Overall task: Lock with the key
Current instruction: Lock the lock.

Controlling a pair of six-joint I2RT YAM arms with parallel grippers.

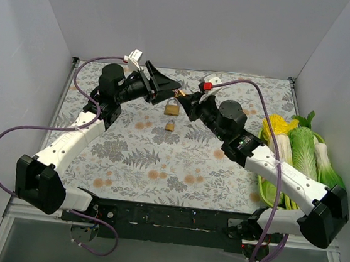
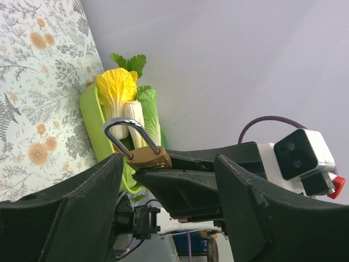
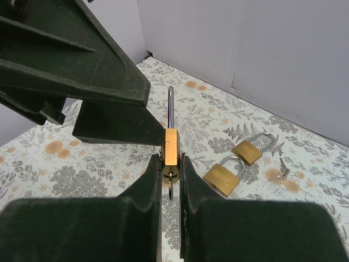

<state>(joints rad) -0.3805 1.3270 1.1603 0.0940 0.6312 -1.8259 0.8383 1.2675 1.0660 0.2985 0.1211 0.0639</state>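
Right gripper clamped on brass padlock, shackle upright; silver key on floral cloth, well right, beyond two spare padlocks (tiny thing). Left wrist: left gripper wide apart, straddling same padlock. Top: key too small to find.

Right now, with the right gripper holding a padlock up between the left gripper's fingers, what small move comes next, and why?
Probably close the left gripper on the padlock: its fingers stand open either side, while the right gripper is shut on the brass body. A second hold would steady it.
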